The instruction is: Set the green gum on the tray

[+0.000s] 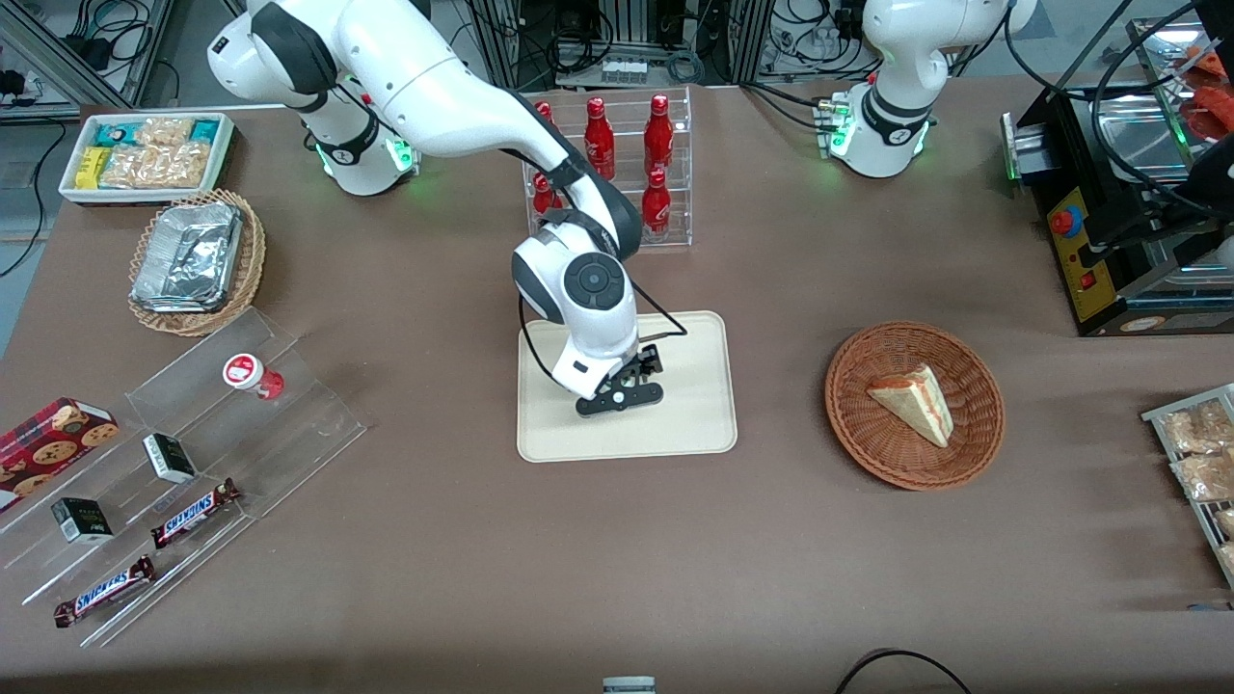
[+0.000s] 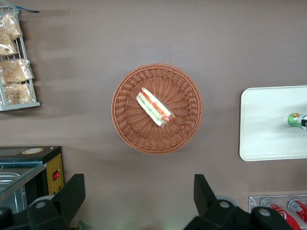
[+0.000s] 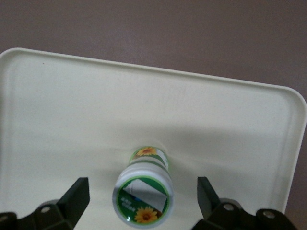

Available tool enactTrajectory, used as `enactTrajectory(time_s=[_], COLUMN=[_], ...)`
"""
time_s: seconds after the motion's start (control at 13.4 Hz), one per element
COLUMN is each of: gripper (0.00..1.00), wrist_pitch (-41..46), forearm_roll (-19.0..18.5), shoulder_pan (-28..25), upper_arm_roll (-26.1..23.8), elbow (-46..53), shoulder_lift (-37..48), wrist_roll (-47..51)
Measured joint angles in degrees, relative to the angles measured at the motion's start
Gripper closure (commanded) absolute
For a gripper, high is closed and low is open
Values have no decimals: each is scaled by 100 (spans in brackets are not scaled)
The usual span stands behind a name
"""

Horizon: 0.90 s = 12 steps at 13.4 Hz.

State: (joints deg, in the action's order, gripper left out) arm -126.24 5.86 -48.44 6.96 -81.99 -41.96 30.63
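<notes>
Right wrist view, green gum (image 3: 142, 194) upright on tray (image 3: 57, 110), end effector (image 3: 142, 191) spread wide, empty.

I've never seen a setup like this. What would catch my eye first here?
Probably the big white arm bent low over the cream tray at the middle of the table. Its hand hangs over the tray, fingers spread open on either side of the green gum bottle, which stands upright on the tray, untouched. Next you would notice the red bottles in a clear rack, farther from the front camera than the tray.
</notes>
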Motion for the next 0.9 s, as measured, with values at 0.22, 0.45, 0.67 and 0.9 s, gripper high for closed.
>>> enactTrajectory(time_s=[0.22,0.45,0.67,0.9], gripper=[0,0,0,0], wrist_pitch=[503,1294,1921,2368], forearm_roll=[0,1,2,2], shoulder_pan=[59,308,646,1166], upper_arm_roll=[42,48,60,69], elbow=[10,8,-142,-437], shoulder_lift=[349,842,1335,1848], wrist_roll=[-225,-627,-1164,-1916])
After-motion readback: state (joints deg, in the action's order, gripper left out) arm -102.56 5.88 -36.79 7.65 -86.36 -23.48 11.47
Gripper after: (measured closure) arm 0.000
